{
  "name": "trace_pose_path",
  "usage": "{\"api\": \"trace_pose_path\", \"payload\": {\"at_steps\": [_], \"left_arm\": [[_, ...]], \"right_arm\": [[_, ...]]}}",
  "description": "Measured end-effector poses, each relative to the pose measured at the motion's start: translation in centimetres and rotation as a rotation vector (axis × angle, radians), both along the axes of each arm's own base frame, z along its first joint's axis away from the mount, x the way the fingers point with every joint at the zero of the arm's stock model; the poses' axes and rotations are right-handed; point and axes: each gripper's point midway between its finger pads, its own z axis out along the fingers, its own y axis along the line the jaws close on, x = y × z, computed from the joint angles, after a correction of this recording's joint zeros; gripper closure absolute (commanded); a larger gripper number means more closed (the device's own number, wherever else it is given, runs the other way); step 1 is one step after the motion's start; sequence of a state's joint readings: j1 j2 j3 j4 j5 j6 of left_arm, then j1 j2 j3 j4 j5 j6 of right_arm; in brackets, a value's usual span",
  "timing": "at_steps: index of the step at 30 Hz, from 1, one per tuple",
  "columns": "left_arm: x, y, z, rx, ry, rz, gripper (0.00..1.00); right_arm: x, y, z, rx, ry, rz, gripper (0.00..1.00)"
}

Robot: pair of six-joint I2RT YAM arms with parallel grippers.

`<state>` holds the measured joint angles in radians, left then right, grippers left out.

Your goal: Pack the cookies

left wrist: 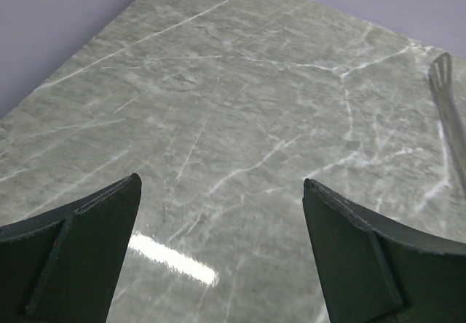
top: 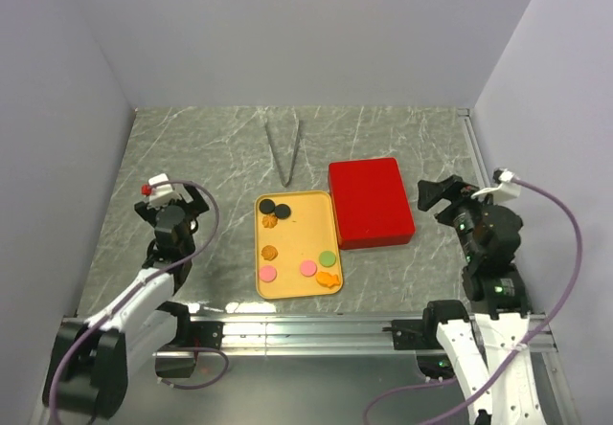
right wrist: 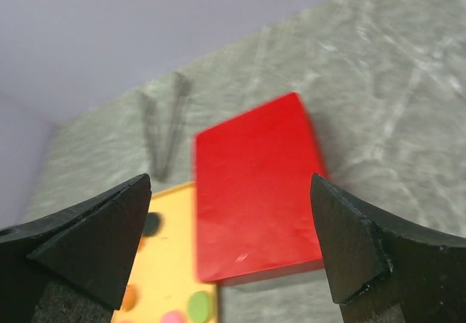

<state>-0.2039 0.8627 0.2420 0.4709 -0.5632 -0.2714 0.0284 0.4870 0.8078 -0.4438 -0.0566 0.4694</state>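
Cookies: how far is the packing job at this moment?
Done: all the cookies lie in the yellow tray; none shows on the table. In hand: nothing; the left hand and the right hand are both open and empty. Left: only drawing the arms back; the red box sits beside the tray, not covering it.

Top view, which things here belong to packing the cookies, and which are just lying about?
For the job: cookies; yellow tray holding them; red box beside it, probably.
Lying about: metal tongs, at the far side, apart from both arms.
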Motion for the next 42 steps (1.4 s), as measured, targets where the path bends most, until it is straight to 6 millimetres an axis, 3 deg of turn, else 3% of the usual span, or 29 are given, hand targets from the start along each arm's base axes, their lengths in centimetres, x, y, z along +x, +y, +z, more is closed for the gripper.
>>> {"api": "trace_pose_path", "payload": {"at_steps": [4, 8, 15, 17, 22, 28, 31, 34, 42], "left_arm": [[1.7, 0.8, -1.1, -0.003, -0.007, 0.011, 0.01], [3.2, 0.1, -2.5, 0.030, 0.011, -0.042, 0.00], [4.8, -1.2, -4.1, 0.085, 0.033, -0.131, 0.01], [5.3, -1.4, -4.3, 0.101, 0.031, -0.147, 0.01], [5.9, -1.0, -4.4, 0.107, 0.022, -0.147, 0.01], [5.7, -0.3, -4.1, 0.096, -0.033, -0.168, 0.00], [5.8, -0.5, -4.0, 0.093, -0.041, -0.185, 0.01], [5.9, -0.6, -3.9, 0.091, -0.044, -0.196, 0.01], [5.9, -0.7, -3.9, 0.083, -0.047, -0.208, 0.01]], "right_arm": [[1.5, -1.1, -5.3, -0.051, 0.032, -0.051, 0.02], [3.2, -1.7, -10.3, -0.079, 0.092, -0.075, 0.02], [5.3, -4.0, -17.4, -0.186, 0.136, -0.172, 0.01], [6.1, -4.7, -18.4, -0.230, 0.127, -0.198, 0.01], [8.1, -5.3, -19.0, -0.293, 0.063, -0.216, 0.01], [10.1, -4.5, -17.3, -0.335, -0.063, -0.166, 0.00], [10.9, -3.9, -18.1, -0.353, -0.072, -0.120, 0.00], [11.3, -3.2, -19.6, -0.373, -0.031, -0.063, 0.00], [11.5, -2.5, -19.1, -0.386, -0.058, -0.024, 0.00]]}}
